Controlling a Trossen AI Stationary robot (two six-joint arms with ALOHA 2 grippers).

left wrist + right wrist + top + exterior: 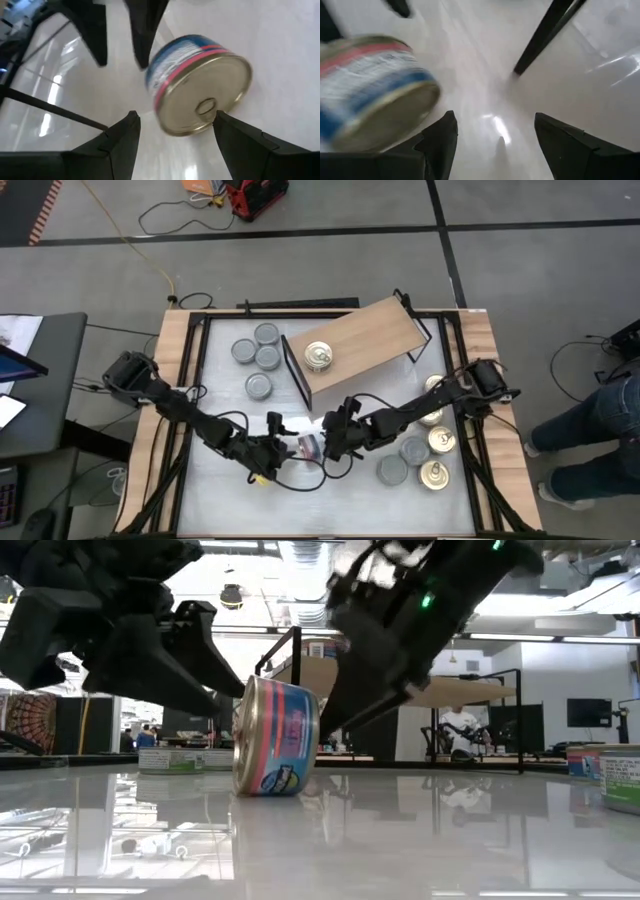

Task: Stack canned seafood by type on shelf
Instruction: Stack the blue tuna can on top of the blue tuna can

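A tin of canned seafood [275,735] with a blue, white and pink label lies on its side wall on the white tabletop, lids facing left and right. It shows between the two arms in the high view [308,446]. My left gripper [175,130] is open on its left, with the tin's gold lid [200,102] between the fingertips. My right gripper [495,135] is open on its right, with the tin [370,90] outside one finger. One gold-lidded tin [318,357] sits on the shelf [365,335]. My left gripper has one fingertip [227,127] against the rim of the tin's gold lid [214,114]; the other fingertip stands clear. The fingers slant down from the table's left. The tin rests on its side wall on the table. My right gripper has the tin beside the outer side of one finger [440,140]; whether they touch I cannot tell.
Several grey-topped tins [256,345] stand at the far left and another [259,387] nearer. More tins, grey [392,471] and gold [434,475], stand near the right edge. The shelf lies askew at the far middle on its black frame [296,375]. A person's legs [590,440] show off the table's right.
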